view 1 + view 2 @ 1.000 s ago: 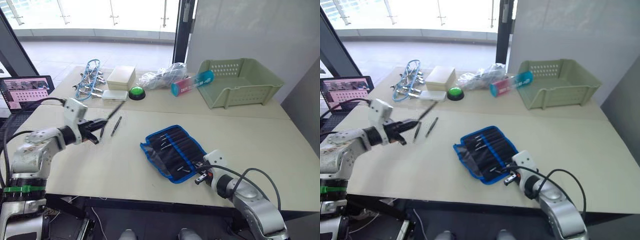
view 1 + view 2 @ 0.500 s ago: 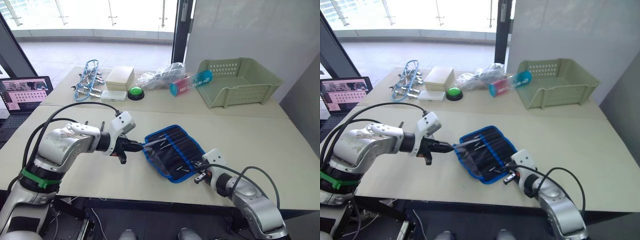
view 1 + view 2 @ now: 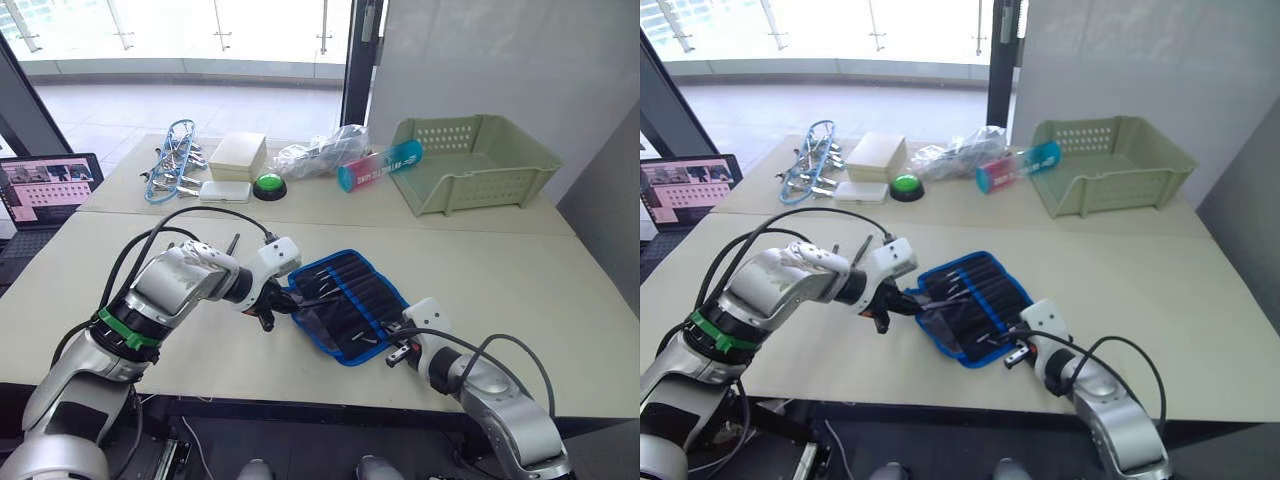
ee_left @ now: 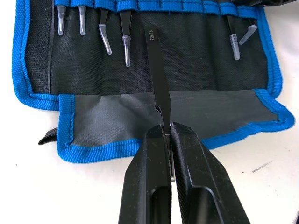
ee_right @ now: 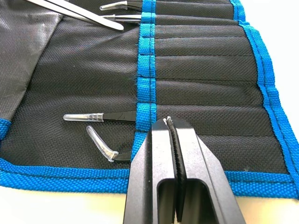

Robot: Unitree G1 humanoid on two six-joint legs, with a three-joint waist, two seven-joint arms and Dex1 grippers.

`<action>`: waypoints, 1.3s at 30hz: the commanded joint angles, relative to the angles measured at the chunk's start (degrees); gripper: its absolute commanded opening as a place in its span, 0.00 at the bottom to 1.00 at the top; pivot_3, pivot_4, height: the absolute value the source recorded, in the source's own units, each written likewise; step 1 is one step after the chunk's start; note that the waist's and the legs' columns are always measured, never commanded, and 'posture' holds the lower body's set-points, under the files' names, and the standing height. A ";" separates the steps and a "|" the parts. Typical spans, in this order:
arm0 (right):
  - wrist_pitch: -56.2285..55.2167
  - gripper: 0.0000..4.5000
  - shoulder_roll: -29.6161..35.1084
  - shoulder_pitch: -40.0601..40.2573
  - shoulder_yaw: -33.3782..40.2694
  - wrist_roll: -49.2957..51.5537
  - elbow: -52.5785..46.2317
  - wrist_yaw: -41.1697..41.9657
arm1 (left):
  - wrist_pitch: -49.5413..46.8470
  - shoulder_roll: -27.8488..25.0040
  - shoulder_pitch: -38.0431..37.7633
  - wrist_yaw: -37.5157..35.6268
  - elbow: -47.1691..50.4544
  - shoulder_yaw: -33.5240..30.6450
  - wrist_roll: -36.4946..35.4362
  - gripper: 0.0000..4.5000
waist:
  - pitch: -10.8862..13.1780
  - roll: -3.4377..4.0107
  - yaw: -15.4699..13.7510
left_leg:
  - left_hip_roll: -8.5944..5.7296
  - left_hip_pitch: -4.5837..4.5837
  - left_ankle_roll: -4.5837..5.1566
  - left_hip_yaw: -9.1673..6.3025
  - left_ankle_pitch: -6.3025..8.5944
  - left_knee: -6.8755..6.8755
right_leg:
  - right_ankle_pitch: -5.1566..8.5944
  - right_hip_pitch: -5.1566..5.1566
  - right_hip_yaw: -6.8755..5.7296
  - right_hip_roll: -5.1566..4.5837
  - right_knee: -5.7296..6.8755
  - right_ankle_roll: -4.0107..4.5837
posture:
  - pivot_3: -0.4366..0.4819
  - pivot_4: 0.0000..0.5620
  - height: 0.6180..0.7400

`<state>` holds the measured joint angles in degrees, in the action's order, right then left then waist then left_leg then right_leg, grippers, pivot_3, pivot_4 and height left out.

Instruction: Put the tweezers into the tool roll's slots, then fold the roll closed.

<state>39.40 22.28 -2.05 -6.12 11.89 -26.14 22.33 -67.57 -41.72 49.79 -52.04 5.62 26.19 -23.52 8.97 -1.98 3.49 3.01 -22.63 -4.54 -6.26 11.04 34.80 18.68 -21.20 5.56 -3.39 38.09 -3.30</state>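
The tool roll [image 3: 347, 302] lies open on the near table, black with a bright blue edge. Several tweezers [image 4: 125, 41] with clear tip caps sit in its slots [image 5: 201, 70]. My left gripper [image 4: 167, 128] is shut on one black tweezers [image 4: 158, 79], whose tip reaches over the roll's flap toward the slot row. In the head view this gripper [image 3: 281, 302] sits at the roll's left edge. My right gripper [image 5: 170, 123] is shut, its tips resting on the roll's near right part by the blue band. Another tweezers [image 3: 233, 243] lies on the table behind my left forearm.
On the far table stand a green basket [image 3: 480, 160], a teal and pink tube [image 3: 382, 165], a plastic bag [image 3: 320, 155], a green button [image 3: 267, 185], a white box [image 3: 240, 155] and a blue-wire clip bundle [image 3: 175, 160]. A laptop [image 3: 40, 188] sits far left.
My left arm has swung from the table's left side to the roll, carrying the tweezers; its tip now lies just past the roll's flap. The right gripper has stayed put.
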 commanded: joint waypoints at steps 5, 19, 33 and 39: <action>0.68 0.00 -0.90 0.78 -2.33 -0.87 1.79 0.16 | 2.51 3.15 2.31 -0.34 -1.95 2.13 3.71 0.02 | 0.00 0.00 0.02 | 0.00 0.00 0.00 0.00 0.00 0.02 | 0.00 0.00 0.00 0.00 0.00 0.00 | 0.48 0.27 1.00; 1.52 0.00 -2.05 0.94 -3.49 -1.64 -0.04 -0.10 | 10.78 12.29 2.92 1.15 -11.81 1.61 9.33 0.02 | 0.00 0.00 0.33 | 0.00 0.00 0.01 0.00 0.00 0.03 | 0.00 0.00 0.01 0.00 0.02 0.00 | 0.48 0.27 1.00; 2.48 0.00 -1.86 0.43 -4.64 -1.47 -0.60 0.05 | 30.33 23.61 3.82 2.97 -32.76 -2.26 16.27 0.02 | -0.02 0.03 0.32 | -0.02 -0.01 0.01 0.00 -0.01 0.05 | 0.00 0.03 0.01 0.00 0.01 0.00 | 0.48 0.27 1.00; 2.92 0.00 -1.89 0.19 -4.40 -1.84 0.13 -0.64 | 27.24 21.31 2.73 1.12 -26.75 -5.06 15.21 0.16 | -0.01 0.03 0.64 | -0.02 -0.01 0.01 -0.01 0.00 0.04 | 0.00 0.02 0.01 0.00 0.02 0.00 | 0.48 0.27 1.00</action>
<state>40.38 20.74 -2.71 -8.03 9.98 -27.06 21.04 -39.95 -19.10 52.00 -50.66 -24.41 23.66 -7.98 8.96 -1.94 4.12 3.00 -22.64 -4.53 -6.26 11.03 34.83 18.68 -21.18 5.58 -3.39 38.11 -3.30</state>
